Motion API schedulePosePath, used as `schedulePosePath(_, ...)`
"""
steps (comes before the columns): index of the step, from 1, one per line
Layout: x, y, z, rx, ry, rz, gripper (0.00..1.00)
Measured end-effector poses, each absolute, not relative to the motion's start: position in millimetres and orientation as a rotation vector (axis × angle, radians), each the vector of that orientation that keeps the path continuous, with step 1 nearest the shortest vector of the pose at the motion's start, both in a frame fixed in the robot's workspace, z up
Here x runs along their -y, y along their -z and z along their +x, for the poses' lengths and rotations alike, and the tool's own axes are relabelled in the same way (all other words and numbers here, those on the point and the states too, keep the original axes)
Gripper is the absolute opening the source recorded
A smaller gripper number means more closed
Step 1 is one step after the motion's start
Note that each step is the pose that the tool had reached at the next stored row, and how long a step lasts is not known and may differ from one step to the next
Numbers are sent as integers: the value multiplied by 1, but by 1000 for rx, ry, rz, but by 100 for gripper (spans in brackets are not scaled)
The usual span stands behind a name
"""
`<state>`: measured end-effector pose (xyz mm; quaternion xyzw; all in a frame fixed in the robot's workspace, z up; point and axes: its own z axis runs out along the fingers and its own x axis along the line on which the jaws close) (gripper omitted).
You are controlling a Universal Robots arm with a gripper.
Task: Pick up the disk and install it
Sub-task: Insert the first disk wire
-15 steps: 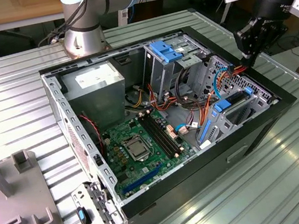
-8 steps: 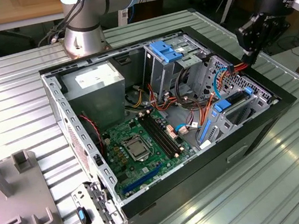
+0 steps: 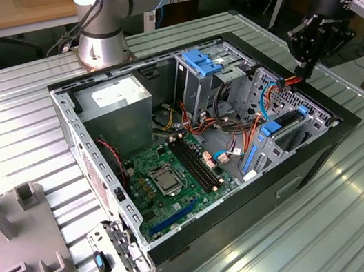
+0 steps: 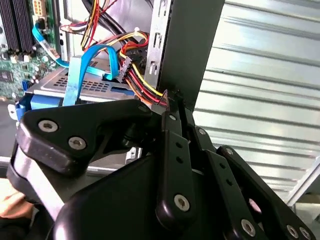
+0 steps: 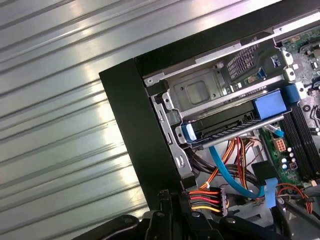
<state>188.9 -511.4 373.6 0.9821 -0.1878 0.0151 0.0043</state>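
In the exterior view, a black sheet-metal computer case (image 3: 345,117) lay open on the ribbed aluminium desk (image 3: 11,116). Inside it were a green circuit board (image 3: 167,173) and a boxy grey power supply (image 3: 114,105). A wide light-blue ribbed plastic bracket (image 3: 201,61) sat on the upper metal cage. The disk (image 3: 274,125), a flat slab with bright blue plastic carrier ends, sat inside the perforated steel drive cage (image 3: 288,101) at the case's corner on the exterior view's right. The silver jointed arm (image 3: 104,23) rose from behind the case. Its matte black gripper (image 3: 303,72) pointed steeply down over that same corner, just beside the cage.

In the second wrist view, the gripper (image 4: 172,100) showed bolted black linkages tapering to a point. The jaws were drawn together with no gap visible, their tips at a bundle of red, yellow and black wires (image 4: 137,60). They pinched the wire bundle at its connector. A flat blue ribbon cable (image 4: 87,65) looped over the cage.

In the first wrist view, the disk (image 5: 225,124) lay seated in the cage below a stamped grey plate, with a blue tab at each end. The gripper (image 5: 167,197) hung near the black case rim (image 5: 135,125), touching the wire connector (image 5: 205,197) and apart from the disk.
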Motion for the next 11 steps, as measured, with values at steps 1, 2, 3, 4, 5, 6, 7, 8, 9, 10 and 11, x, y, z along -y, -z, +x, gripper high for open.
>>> schedulePosePath(1, 511, -374, 189, 609, -47, 3073, 17)
schedulePosePath(2, 511, -374, 189, 630, -47, 3068, 17)
schedulePosePath(3, 511, -374, 189, 651, -46, 3064, 17)
schedulePosePath(4, 511, -374, 189, 671, -46, 3059, 17)
schedulePosePath(5, 511, -374, 189, 709, -45, 3050, 17)
schedulePosePath(6, 511, -373, 189, 731, -44, 3044, 17)
schedulePosePath(7, 511, -373, 189, 748, -44, 3040, 17)
schedulePosePath(8, 511, -373, 189, 782, -43, 3031, 17)
schedulePosePath(9, 511, -373, 189, 816, -42, 3022, 17)
schedulePosePath(10, 511, -373, 189, 835, -42, 3016, 17)
schedulePosePath(11, 511, -373, 189, 843, -41, 3014, 17)
